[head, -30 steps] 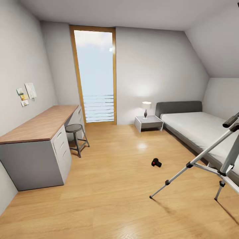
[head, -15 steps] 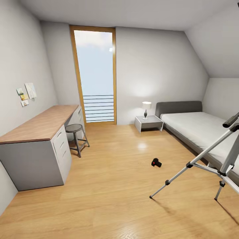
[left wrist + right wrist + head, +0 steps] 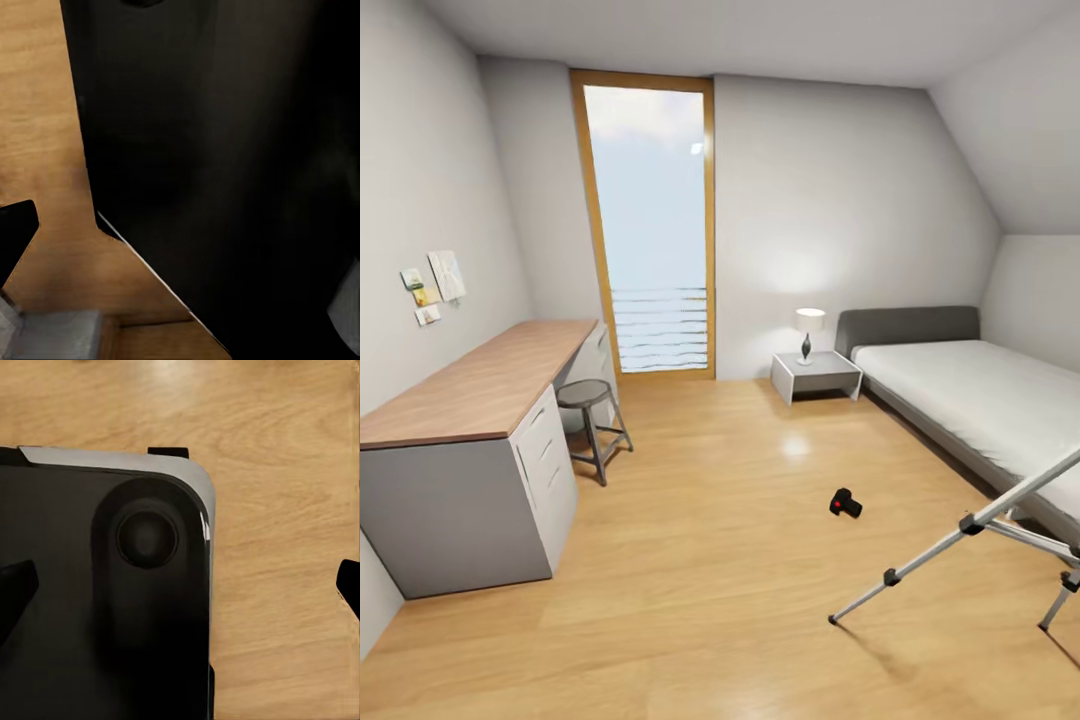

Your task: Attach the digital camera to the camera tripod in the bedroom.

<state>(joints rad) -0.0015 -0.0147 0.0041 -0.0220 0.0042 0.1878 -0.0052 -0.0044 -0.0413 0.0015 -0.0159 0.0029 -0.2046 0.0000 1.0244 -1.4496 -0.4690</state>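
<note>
A long wood-topped grey table stands along the left wall, the small matte-black digital camera lies on the light wood floor near the silver-legged camera tripod, and each tool's state cannot be told.

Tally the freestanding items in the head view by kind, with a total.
Desk: 1
Stool: 1
Nightstand: 1
Lamp: 1
Bed: 1
Digital camera: 1
Camera tripod: 1
Total: 7
</note>
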